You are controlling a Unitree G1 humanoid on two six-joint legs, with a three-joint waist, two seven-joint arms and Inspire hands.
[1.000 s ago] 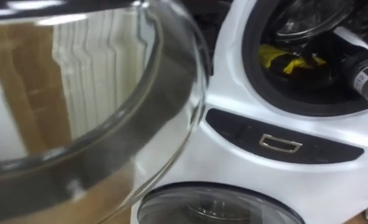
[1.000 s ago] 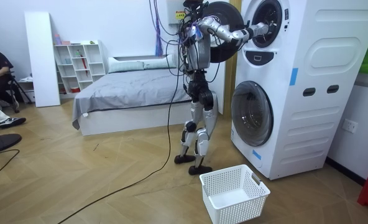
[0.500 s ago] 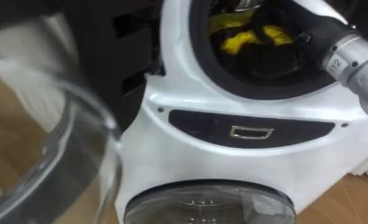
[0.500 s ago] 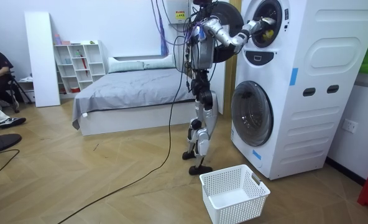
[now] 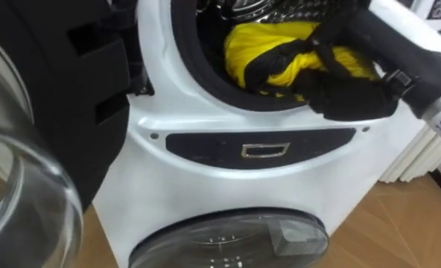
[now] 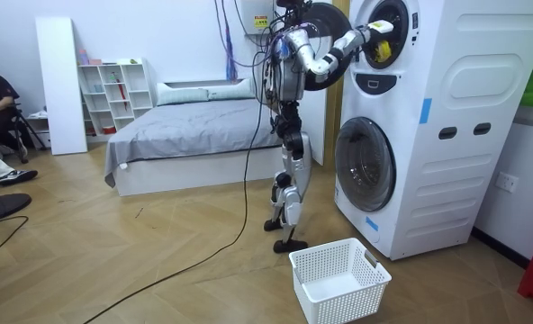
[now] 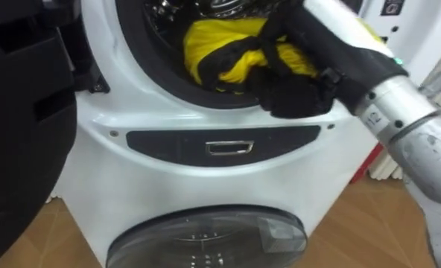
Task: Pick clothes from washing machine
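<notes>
Crumpled yellow-and-black clothes (image 5: 259,52) lie bunched in the round mouth of the glossy white washing machine (image 5: 205,119). The right hand (image 5: 326,41) is buried among dark folds; it grips them.

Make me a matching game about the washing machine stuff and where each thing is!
Things:
1 yellow and black bundle of clothes
2 white plastic laundry basket
3 round glass lower door
4 round dark upper door

Places or states:
A shut
B on the wooden floor
C swung open
D inside the upper drum

Pairs: 1-D, 2-B, 3-A, 4-C.
</notes>
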